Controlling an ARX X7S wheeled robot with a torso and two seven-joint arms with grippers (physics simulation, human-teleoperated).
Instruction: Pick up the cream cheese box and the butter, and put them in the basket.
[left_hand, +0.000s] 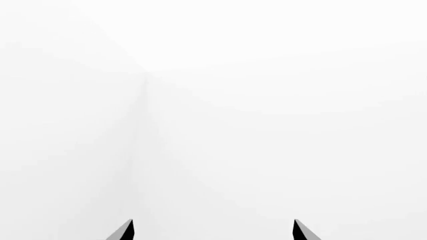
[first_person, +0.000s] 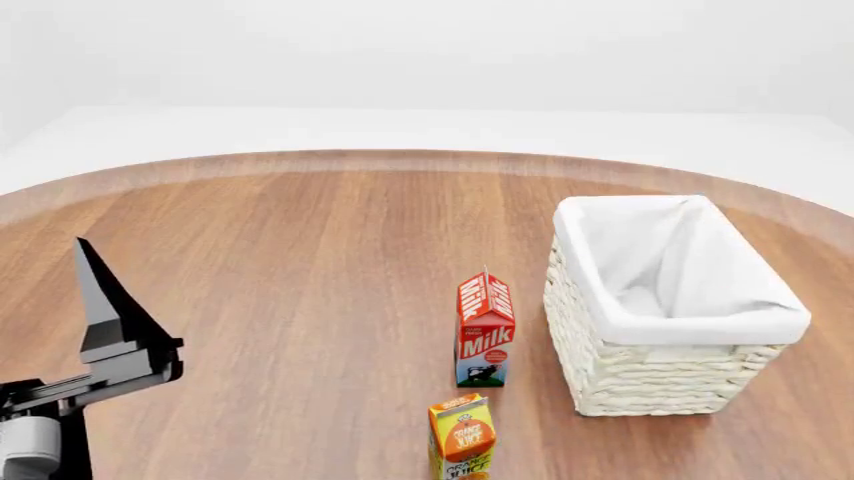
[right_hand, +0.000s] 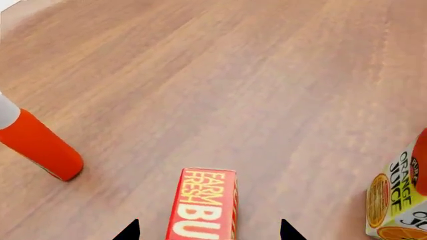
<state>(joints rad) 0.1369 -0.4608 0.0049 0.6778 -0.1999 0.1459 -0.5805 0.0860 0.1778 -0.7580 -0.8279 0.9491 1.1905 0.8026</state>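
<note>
Wood-grain tabletop (first_person: 307, 300) is filling the scene under a plain white backdrop. Nearest, in the right wrist view, the right end effector (right_hand: 210, 231) is showing spread tips, holding nothing, with the butter (right_hand: 203, 205) lying flat on the wood between them. The butter is not yet gripped. An orange bottle-like object (right_hand: 39, 145) is standing to one side, and the orange juice carton (first_person: 462, 436) is standing near. Farther off, the milk carton (first_person: 485, 328) is standing just beside the basket (first_person: 641, 375), whose visible liner is holding nothing. The left end effector (left_hand: 212, 231) is facing blank white, tips apart. Judging by this, both placements are remaining; the cream cheese box is appearing nowhere.
</note>
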